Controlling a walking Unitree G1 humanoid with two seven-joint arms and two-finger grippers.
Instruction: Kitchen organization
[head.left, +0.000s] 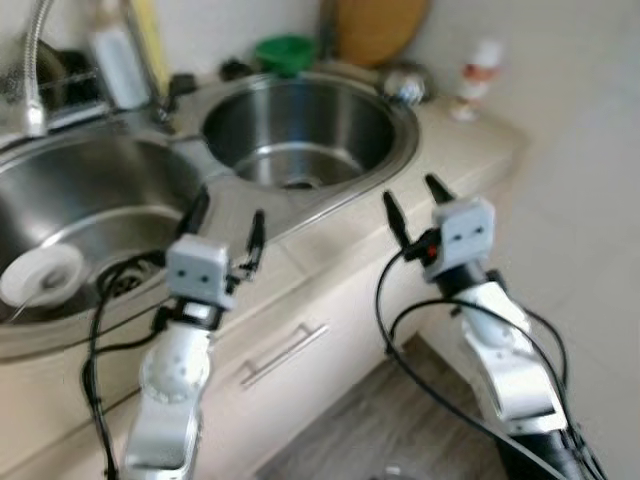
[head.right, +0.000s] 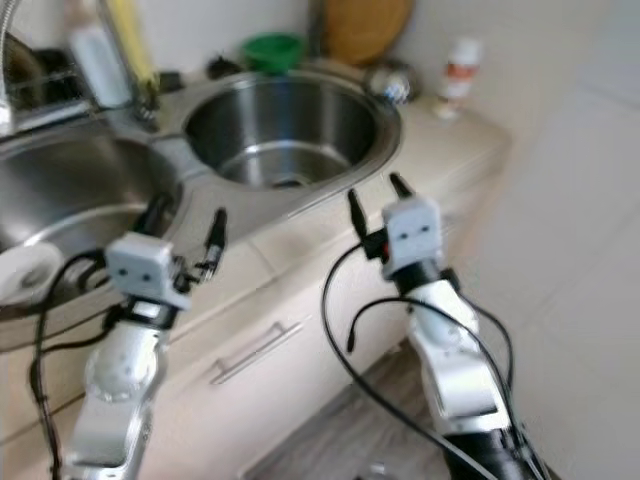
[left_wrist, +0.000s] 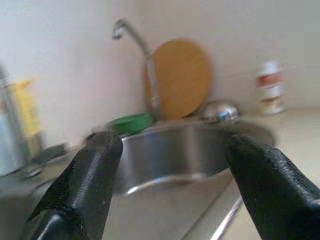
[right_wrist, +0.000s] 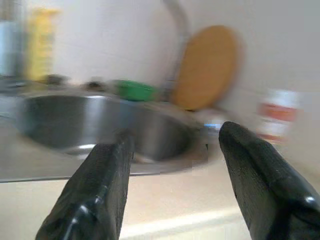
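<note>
A double steel sink is set in a beige counter (head.left: 470, 150); its round right basin (head.left: 300, 130) looks bare. In the left basin (head.left: 90, 200) lies a white round dish (head.left: 40, 272). My left gripper (head.left: 227, 222) hovers open over the counter's front edge between the two basins, holding nothing. At the counter's front edge, right of the round basin, my right gripper (head.left: 417, 200) is open too and holds nothing. A round wooden board (left_wrist: 181, 79) leans on the back wall, with a green bowl (head.left: 285, 50) beside it.
A white bottle with a red label (head.left: 478, 75) stands at the counter's far right corner. A shiny metal lid (left_wrist: 219, 111) lies near the board. A yellow item (head.left: 150, 40) and a pale bottle (head.left: 118, 62) stand by the tap (head.left: 35, 70). Below the counter is a drawer handle (head.left: 285, 352).
</note>
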